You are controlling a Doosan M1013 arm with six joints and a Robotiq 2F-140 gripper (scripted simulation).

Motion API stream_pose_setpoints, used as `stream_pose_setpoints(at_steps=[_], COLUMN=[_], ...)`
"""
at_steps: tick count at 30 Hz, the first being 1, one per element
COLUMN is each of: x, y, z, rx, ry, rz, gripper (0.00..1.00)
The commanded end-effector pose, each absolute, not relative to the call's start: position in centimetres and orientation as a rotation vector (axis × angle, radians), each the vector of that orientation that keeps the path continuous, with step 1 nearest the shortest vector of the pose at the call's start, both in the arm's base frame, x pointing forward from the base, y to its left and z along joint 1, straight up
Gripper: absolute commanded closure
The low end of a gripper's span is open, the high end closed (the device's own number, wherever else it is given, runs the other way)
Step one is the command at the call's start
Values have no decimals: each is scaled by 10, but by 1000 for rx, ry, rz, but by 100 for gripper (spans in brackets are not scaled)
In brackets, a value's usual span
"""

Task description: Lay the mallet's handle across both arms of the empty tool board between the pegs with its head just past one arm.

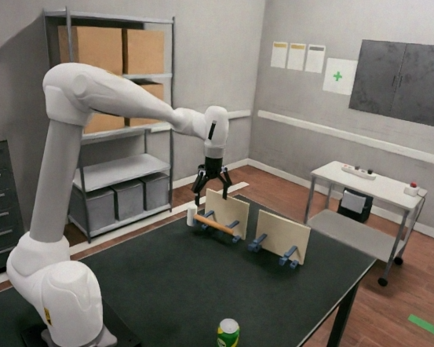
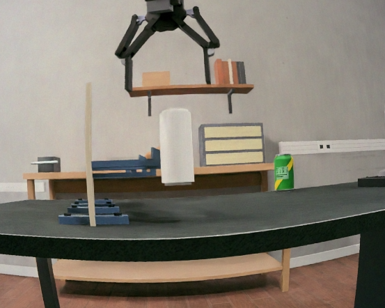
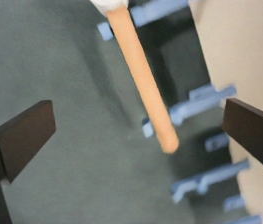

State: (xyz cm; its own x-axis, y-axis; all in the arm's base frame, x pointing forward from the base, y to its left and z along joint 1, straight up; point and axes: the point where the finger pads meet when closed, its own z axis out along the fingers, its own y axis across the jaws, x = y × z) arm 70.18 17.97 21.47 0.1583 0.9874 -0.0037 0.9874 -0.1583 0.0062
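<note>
The black two-finger gripper (image 1: 212, 190) is hovering, jaws wide and holding nothing, above the white-headed wooden-handled mallet (image 1: 212, 224) lying across a board's blue arms (image 1: 233, 224).

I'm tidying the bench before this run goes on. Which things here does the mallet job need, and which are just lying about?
Needed:
- mallet, lying across the arms of the far board
- empty board, where it must go
- hand, open and holding nothing, above the mallet

Lying about:
- green can near the table's front edge
- white cart beside the table
- shelf rack with boxes
</note>
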Motion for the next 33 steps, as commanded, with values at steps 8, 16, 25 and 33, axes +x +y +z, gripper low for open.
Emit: stream_pose_setpoints(at_steps=[8,16,25,33], x=[705,706,705,705], y=[225,231,231,231], z=[190,185,94,87], rx=[2018,1963,1963,1963], ry=[2401,2447,2447,2447], rz=[10,10,10,10], gripper=[0,0,0,0])
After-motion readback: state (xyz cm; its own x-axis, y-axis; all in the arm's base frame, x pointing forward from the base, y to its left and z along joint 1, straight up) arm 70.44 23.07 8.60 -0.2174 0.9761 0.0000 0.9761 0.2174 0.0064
